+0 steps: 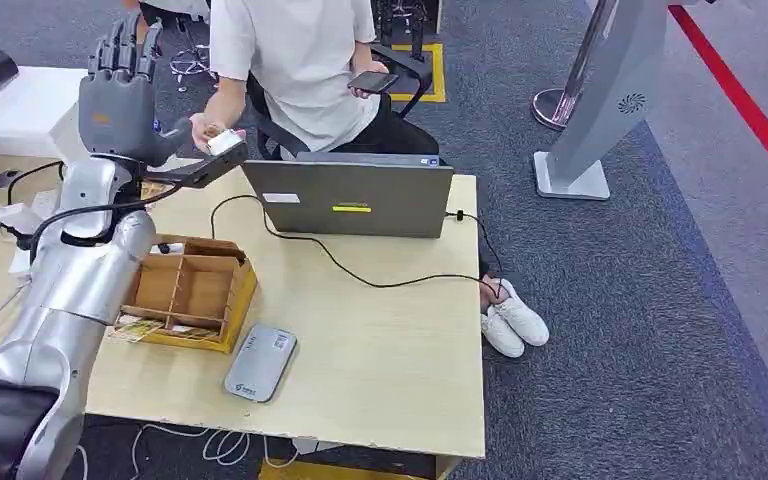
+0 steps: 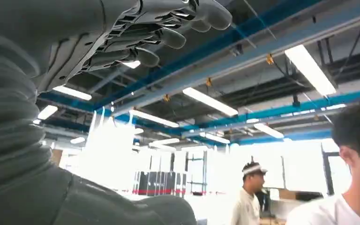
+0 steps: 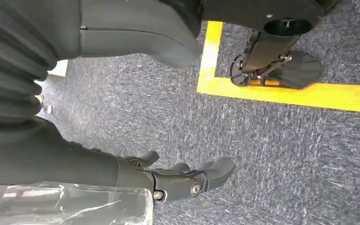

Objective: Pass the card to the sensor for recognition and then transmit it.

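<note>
my left hand is up at the table's far left, passing the card across.
going by size: the table (image 1: 380, 350), the grey laptop (image 1: 360, 198) at its far edge, the wooden box (image 1: 192, 290), the grey sensor (image 1: 260, 362) near me. my left hand (image 1: 125, 95) has fingers spread upright; the card (image 1: 224, 142) sits at its thumb and a person's hand (image 1: 205, 128), grip unclear. right hand (image 3: 178, 180) hangs, fingers loosely apart, holding nothing.

Grey laptop (image 1: 360, 197), tan table (image 1: 390, 350), grey card reader (image 1: 260, 362).
</note>
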You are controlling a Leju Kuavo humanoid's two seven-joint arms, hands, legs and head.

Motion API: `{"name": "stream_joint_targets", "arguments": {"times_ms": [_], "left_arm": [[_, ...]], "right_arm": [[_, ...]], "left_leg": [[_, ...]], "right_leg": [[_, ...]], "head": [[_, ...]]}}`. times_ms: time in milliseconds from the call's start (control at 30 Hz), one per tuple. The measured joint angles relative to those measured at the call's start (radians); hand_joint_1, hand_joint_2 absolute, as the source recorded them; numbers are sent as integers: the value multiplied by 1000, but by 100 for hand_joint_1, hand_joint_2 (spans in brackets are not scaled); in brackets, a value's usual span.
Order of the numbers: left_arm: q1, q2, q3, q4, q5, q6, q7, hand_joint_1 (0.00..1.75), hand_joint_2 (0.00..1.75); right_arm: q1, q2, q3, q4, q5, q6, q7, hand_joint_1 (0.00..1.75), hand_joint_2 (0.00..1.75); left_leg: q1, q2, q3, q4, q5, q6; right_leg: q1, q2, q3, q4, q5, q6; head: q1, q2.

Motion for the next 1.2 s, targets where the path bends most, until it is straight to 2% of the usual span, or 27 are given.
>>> {"name": "stream_joint_targets", "arguments": {"times_ms": [67, 200, 300, 400, 500, 600, 667, 767, 933, 1033, 1200], "left_arm": [[72, 15, 0, -93, 16, -61, 10, 0, 175], [170, 41, -1, -223, 22, -91, 20, 0, 175], [236, 73, -1, -309, 38, -147, 7, 0, 175], [395, 136, -9, -460, 27, -168, 0, 0, 175], [572, 195, -20, -595, -4, -151, 0, 0, 175], [745, 249, -25, -699, -46, -116, 8, 0, 175], [842, 283, -26, -748, -58, -132, 24, 0, 175], [949, 337, -24, -791, -33, -181, 43, 0, 175], [1049, 391, -18, -799, 35, -244, 76, 0, 175], [1064, 407, -12, -794, 59, -261, 89, 0, 175], [1062, 407, 2, -769, 75, -273, 92, 0, 175]], "right_arm": [[10, 0, -8, 0, -10, -5, -13, 0, 175], [25, 0, -25, 0, -13, -8, -19, 0, 175], [27, 0, -38, 0, -35, -13, -30, 0, 175], [42, 0, -63, 0, -56, -18, -45, 0, 175], [54, 0, -91, 0, -68, -24, -48, 0, 175], [55, 0, -118, 0, -78, -28, -49, 0, 175], [57, 0, -135, 0, -80, -32, -50, 0, 175], [58, 0, -153, 0, -79, -33, -48, 0, 175], [59, 0, -169, 0, -65, -34, -44, 0, 175], [59, 0, -175, 0, -57, -32, -44, 0, 175], [58, 0, -176, 0, -51, -30, -44, 0, 175]], "left_leg": [[0, 1, 0, 0, -1, 0], [0, 0, -2, 0, -1, 0], [0, 2, -1, -1, -2, 0], [0, 8, 1, -1, -4, -1], [0, 8, 1, -1, -6, -1], [0, 9, 1, -1, -7, -1], [0, 8, 1, -1, -8, 0], [0, 7, 1, -1, -9, 0], [0, 5, 1, -1, -9, 0], [0, 2, 1, -1, -9, 0], [0, 1, 1, -1, -8, 0]], "right_leg": [[0, 1, -1, 0, -1, 0], [0, 1, -2, 0, -1, 0], [0, 3, -2, 0, -1, 0], [0, 9, -2, 0, -2, -1], [0, 8, -2, 0, -4, -1], [0, 8, -2, 0, -6, 0], [0, 7, -1, 0, -8, 0], [0, 6, -1, 0, -9, 0], [0, 4, 0, 0, -9, 0], [0, 2, 1, 0, -9, 0], [0, 1, 2, 0, -9, 0]], "head": [[0, 0], [0, 0], [0, 0], [-1, 0], [-1, 0], [-1, 0], [-1, 0], [-1, 0], [-1, 0], [-1, 0], [-1, 0]]}}
